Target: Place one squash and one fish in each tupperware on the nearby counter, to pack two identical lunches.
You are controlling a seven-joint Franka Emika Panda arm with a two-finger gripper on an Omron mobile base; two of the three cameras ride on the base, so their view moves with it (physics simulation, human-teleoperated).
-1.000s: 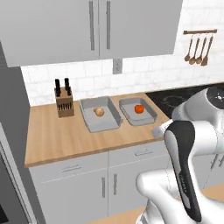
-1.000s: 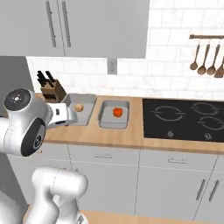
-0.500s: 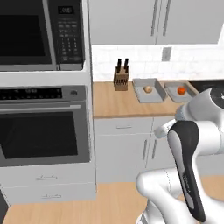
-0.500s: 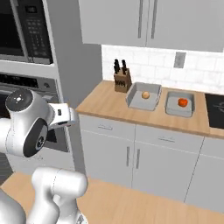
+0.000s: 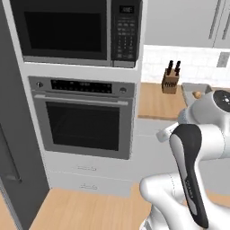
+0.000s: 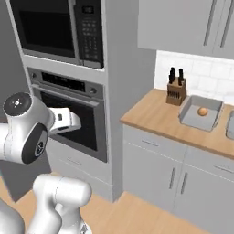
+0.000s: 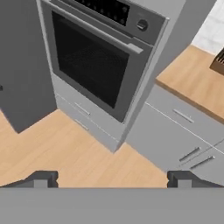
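Far to the right of the gripper, a tupperware with a squash sits on the counter. The base has swung away toward the oven; jaws wide, empty, probably seeking fish.

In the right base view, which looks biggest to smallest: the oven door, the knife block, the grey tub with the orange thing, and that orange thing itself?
1. Oven door, though it sits farther from the camera.
2. Grey tub.
3. Knife block.
4. Squash, smallest, lying inside the tub.
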